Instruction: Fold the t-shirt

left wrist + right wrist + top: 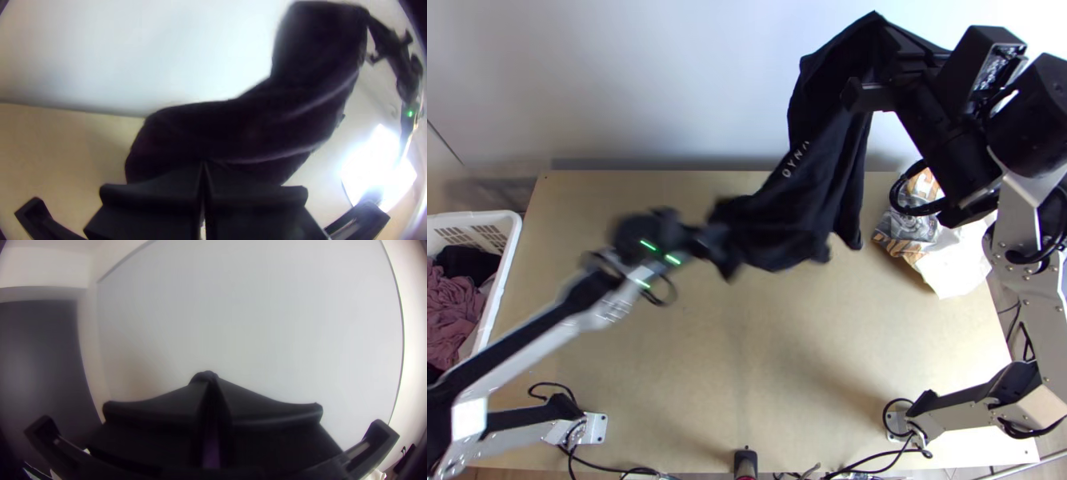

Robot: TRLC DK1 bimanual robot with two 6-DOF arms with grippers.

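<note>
The shirt (831, 164) hangs loosely bunched between 2 arms over the table (747, 360), 1 part clamped in the left gripper (713, 238), another, higher, in the right gripper (889, 64).

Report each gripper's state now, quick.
Left gripper: closed, holding the dark t-shirt at its lower end, over the table.
Right gripper: closed, holding the t-shirt's raised end up high.

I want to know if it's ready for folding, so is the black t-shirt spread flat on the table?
No, the black t-shirt hangs in folds from the raised right hand.
</note>
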